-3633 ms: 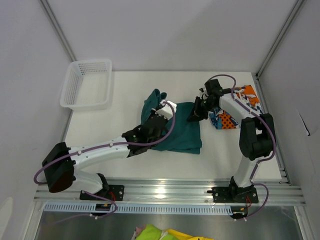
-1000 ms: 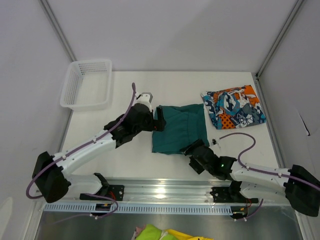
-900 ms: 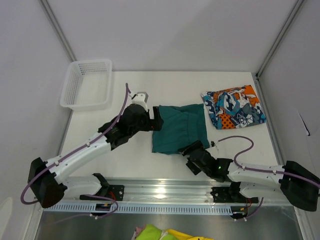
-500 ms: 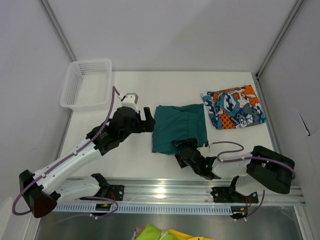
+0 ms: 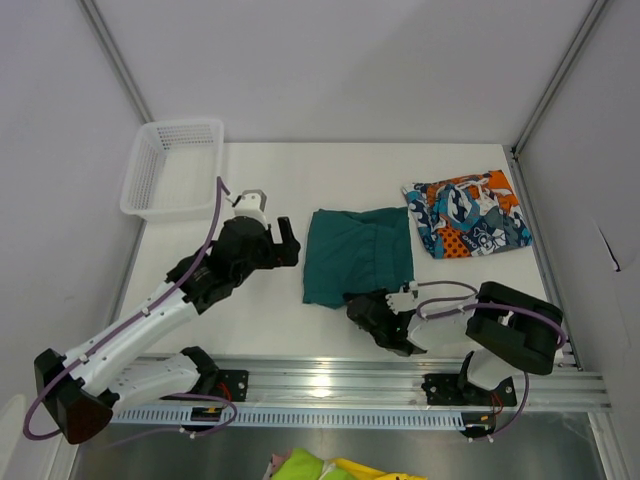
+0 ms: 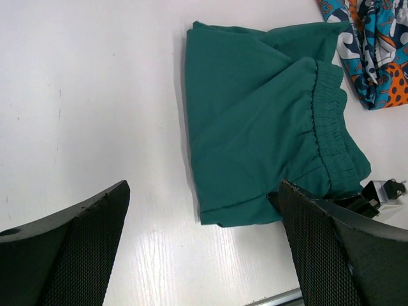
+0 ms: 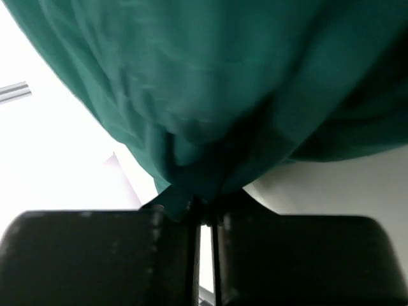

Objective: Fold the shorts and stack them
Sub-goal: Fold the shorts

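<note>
- The teal shorts (image 5: 358,255) lie folded flat in the middle of the tabletop (image 5: 250,320), where they lay a second ago.
- The patterned shorts (image 5: 468,215) stay bunched at the far right, apart from them.
- My right gripper (image 7: 203,207), spread a second ago, is now clenched on the teal pair's near hem.
- My left gripper (image 5: 283,243) has drawn back leftward, just off the teal pair's left edge, fingers wide and holding nothing.
- The basket (image 5: 172,165) sits at the far left corner.

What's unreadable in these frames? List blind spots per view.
- Right wrist: the green shorts fill most of the upper frame. How many layers the right gripper pinches is hidden in the bunched fabric.
- Left wrist: the patterned shorts are cut off by the top-right edge.
- Top: the pinch point is too small to make out and is covered by the gripper's own body.
</note>
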You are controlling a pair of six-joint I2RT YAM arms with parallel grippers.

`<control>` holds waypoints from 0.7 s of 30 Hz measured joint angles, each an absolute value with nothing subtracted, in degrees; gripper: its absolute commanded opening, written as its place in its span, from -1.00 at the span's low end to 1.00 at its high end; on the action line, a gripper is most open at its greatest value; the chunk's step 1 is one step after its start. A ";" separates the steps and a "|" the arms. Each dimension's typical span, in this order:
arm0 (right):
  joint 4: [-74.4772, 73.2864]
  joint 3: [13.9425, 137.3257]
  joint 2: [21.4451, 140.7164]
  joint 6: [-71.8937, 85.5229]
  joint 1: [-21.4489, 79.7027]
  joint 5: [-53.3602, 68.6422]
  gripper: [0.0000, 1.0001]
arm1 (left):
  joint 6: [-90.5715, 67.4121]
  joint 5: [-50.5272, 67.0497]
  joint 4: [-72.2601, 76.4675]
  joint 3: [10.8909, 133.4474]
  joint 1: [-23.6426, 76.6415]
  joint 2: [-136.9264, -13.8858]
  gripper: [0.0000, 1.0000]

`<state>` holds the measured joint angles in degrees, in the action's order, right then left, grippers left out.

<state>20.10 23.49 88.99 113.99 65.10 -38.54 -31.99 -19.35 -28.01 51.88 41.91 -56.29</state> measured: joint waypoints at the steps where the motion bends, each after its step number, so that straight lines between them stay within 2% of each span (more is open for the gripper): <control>1: 18.50 24.93 89.03 113.06 64.90 -38.37 -1.00 | -31.99 -19.31 -28.12 51.81 41.60 -56.29 0.98; 6: 16.34 33.47 90.80 99.92 62.83 -33.36 -1.00 | -32.01 -19.27 -29.58 51.79 38.72 -56.07 0.98; 12: 19.70 42.70 96.18 75.94 62.94 -16.03 -1.00 | -32.12 -19.07 -32.10 51.81 34.30 -54.13 0.98; 15: 22.81 40.60 95.61 67.72 65.87 -7.29 -1.00 | -32.14 -18.90 -32.53 51.86 33.28 -53.28 0.98; 18: 22.11 32.75 90.48 63.55 67.33 -1.28 -1.00 | -32.34 -18.24 -32.51 51.83 33.19 -53.45 0.98; 21: 17.32 23.86 81.23 60.25 61.58 3.79 -0.90 | -32.71 -17.34 -31.53 51.33 33.19 -54.35 0.98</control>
